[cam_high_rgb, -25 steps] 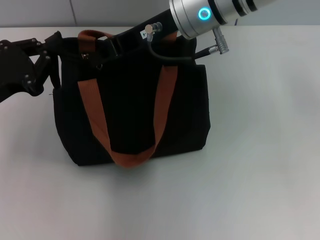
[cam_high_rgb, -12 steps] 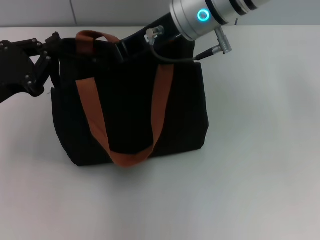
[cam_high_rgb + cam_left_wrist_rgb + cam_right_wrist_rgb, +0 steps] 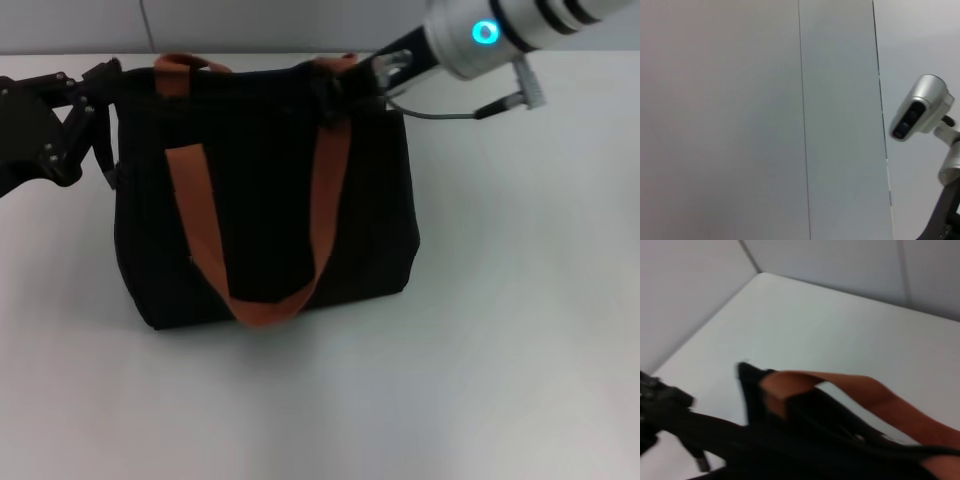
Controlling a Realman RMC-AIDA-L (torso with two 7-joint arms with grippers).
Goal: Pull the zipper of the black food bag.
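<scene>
The black food bag (image 3: 262,200) was found upright on the white table (image 3: 520,330), rust-brown handles (image 3: 200,220) draped over its front. The left gripper (image 3: 95,95) was positioned at the bag's top left corner, the right gripper (image 3: 350,80) at its top right edge. Both claws were closed. The zipper pull was not discernible.

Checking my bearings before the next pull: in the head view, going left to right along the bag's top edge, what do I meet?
Left gripper at the left corner → black food bag left handle → right handle → right gripper at the top edge → silver right arm.
</scene>
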